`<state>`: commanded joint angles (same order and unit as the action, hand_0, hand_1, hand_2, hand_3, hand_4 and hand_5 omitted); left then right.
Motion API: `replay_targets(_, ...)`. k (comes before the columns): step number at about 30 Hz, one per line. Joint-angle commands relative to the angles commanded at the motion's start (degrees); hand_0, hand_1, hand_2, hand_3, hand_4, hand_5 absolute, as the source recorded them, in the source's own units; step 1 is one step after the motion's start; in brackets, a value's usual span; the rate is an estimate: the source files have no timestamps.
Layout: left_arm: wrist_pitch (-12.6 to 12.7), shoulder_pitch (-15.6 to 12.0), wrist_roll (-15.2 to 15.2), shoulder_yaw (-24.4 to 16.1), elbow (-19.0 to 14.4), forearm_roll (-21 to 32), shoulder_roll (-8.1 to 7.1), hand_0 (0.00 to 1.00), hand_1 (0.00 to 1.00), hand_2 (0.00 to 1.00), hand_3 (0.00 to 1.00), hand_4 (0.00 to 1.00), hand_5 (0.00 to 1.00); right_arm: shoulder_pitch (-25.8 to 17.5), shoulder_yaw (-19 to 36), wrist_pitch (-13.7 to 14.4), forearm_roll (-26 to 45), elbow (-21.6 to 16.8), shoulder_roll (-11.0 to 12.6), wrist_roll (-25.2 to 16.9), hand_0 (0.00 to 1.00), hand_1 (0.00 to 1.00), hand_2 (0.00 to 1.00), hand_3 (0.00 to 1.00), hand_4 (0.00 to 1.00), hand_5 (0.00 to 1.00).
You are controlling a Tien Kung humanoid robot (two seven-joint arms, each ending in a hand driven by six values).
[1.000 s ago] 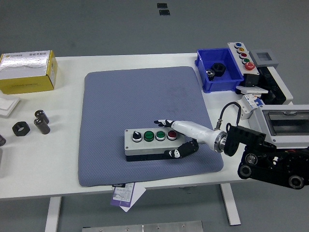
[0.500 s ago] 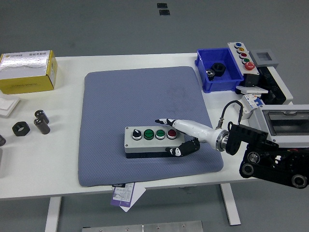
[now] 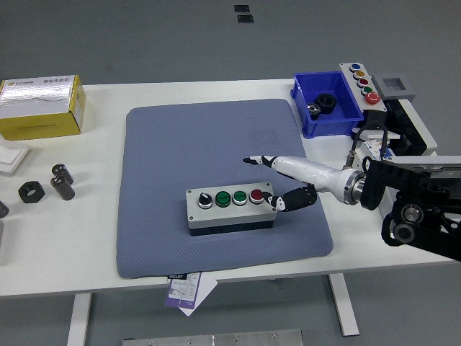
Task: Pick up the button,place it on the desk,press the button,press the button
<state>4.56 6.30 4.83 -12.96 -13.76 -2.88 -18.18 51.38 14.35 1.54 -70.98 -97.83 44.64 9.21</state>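
A grey button box (image 3: 230,207) with a black knob, two green buttons and a red button lies flat on the blue-grey mat (image 3: 216,144). My right hand (image 3: 277,184) comes in from the right and hovers at the box's right end. Its white fingers (image 3: 263,160) are stretched out above the mat behind the box. Its dark thumb (image 3: 282,202) curls close to the box's right side, by the red button. The hand holds nothing. My left arm is out of view.
A blue bin (image 3: 328,103) with a black part and a second button box (image 3: 362,83) stand at the back right. An electrical enclosure (image 3: 425,180) sits at the right edge. A yellow box (image 3: 42,107) and black nuts (image 3: 45,186) lie at the left.
My right hand has let go of the box's right end and drawn back to the right and up. The box lies still on the mat.
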Motion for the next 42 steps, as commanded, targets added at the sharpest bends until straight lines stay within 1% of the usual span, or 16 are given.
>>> replay_targets(3, 0.0, -0.1, 0.0, 0.0, 0.0, 0.1, 0.01, 0.687, 0.629, 0.553, 0.597, 0.669, 0.217, 1.3, 4.4, -4.3, 2.0, -3.7, 3.6, 3.9, 0.998, 0.998, 0.998, 0.998, 0.463, 0.027)
replay_targets(4, 0.0, -0.1, 0.0, 0.0, 0.0, 0.1, 0.0, 0.688, 0.629, 0.553, 0.596, 0.668, 0.22, 1.7, 5.7, -5.9, 3.0, -4.1, 4.4, 5.2, 0.998, 0.998, 0.998, 0.998, 0.514, 0.026)
replay_targets(7, 0.0, 0.0, 0.0, 0.1, 0.0, 0.2, -0.05, 0.688, 0.629, 0.553, 0.596, 0.668, 0.22, 3.9, 10.5, -12.6, 7.3, -4.1, 5.7, 10.7, 0.998, 0.998, 0.998, 0.998, 0.514, 0.026)
replay_targets(9, 0.0, 0.0, 0.0, 0.1, 0.0, 0.2, -0.09, 0.688, 0.629, 0.553, 0.596, 0.668, 0.22, 5.3, 12.9, -16.7, 9.8, -4.1, 5.4, 14.0, 0.998, 0.998, 0.998, 0.998, 0.514, 0.026)
replay_targets(10, 0.0, 0.1, 0.0, 0.2, 0.0, 0.3, -0.12, 0.686, 0.629, 0.553, 0.596, 0.667, 0.219, 6.3, 14.0, -19.2, 11.0, -4.1, 5.0, 15.9, 0.796, 0.809, 0.868, 0.998, 0.55, 0.064)
replay_targets(13, 0.0, 0.2, 0.0, 0.3, 0.0, 0.3, -0.18, 0.686, 0.629, 0.553, 0.596, 0.667, 0.219, 8.5, 14.5, -25.3, 12.2, -4.1, 3.3, 21.0, 0.796, 0.809, 0.868, 0.998, 0.55, 0.064)
replay_targets(15, 0.0, 0.2, 0.0, 0.4, 0.0, 0.4, -0.19, 0.686, 0.629, 0.553, 0.596, 0.667, 0.219, 9.5, 13.9, -28.5, 12.0, -3.8, 2.3, 23.7, 0.796, 0.809, 0.868, 0.998, 0.55, 0.064)
replay_targets(16, 0.0, 0.2, 0.0, 0.5, 0.0, 0.5, -0.19, 0.687, 0.629, 0.552, 0.595, 0.668, 0.218, 9.8, 13.6, -29.8, 11.8, -3.6, 1.8, 24.9, 0.521, 0.633, 0.689, 0.998, 0.604, 0.339)
replay_targets(19, 0.0, 0.1, 0.0, 1.0, 0.0, 1.1, -0.18, 0.687, 0.629, 0.552, 0.595, 0.668, 0.218, 10.4, 12.5, -33.5, 11.3, -3.3, 0.3, 27.8, 0.521, 0.633, 0.689, 0.998, 0.604, 0.339)
replay_targets(21, 0.0, 0.1, 0.1, 1.4, 0.0, 1.4, -0.18, 0.687, 0.629, 0.552, 0.595, 0.668, 0.218, 10.5, 11.9, -34.5, 11.0, -3.1, -0.6, 27.8, 0.521, 0.633, 0.689, 0.998, 0.604, 0.339)
replay_targets(22, 0.0, 0.1, 0.1, 1.5, 0.1, 1.6, -0.18, 0.687, 0.629, 0.552, 0.595, 0.667, 0.218, 10.5, 11.6, -34.6, 10.9, -2.8, -1.0, 27.8, 0.1, 0.443, 0.547, 0.998, 0.487, 0.294)
replay_targets(27, 0.0, 0.1, 0.1, 1.8, 0.1, 1.8, -0.11, 0.687, 0.629, 0.552, 0.595, 0.667, 0.218, 9.8, 10.6, -33.6, 9.9, -0.2, -4.1, 27.6, 0.1, 0.443, 0.547, 0.998, 0.487, 0.294)
replay_targets(28, 0.0, 0.1, 0.1, 1.8, 0.1, 1.8, -0.09, 0.687, 0.629, 0.552, 0.595, 0.667, 0.217, 9.7, 10.3, -33.2, 9.6, 0.5, -4.9, 27.5, 0.04, 0.338, 0.445, 0.998, 0.374, 0.19)
replay_targets(33, 0.0, 0.2, 0.1, 1.6, 0.1, 1.5, -0.07, 0.687, 0.629, 0.552, 0.595, 0.667, 0.217, 8.9, 8.9, -32.4, 8.4, 2.5, -7.4, 27.5, 0.04, 0.338, 0.445, 0.998, 0.374, 0.19)
replay_targets(34, 0.0, 0.2, 0.0, 1.6, 0.1, 1.5, -0.06, 0.687, 0.629, 0.551, 0.595, 0.666, 0.213, 8.7, 8.5, -32.4, 8.3, 2.6, -7.6, 27.5, 0.03, 0.296, 0.394, 0.998, 0.311, 0.14)
replay_targets(42, 0.0, 0.1, 0.1, 1.8, 0.1, 1.6, 0.04, 0.687, 0.629, 0.551, 0.595, 0.666, 0.212, 7.7, 7.2, -32.8, 8.4, 1.6, -7.9, 27.7, 0.021, 0.28, 0.365, 0.998, 0.309, 0.142)
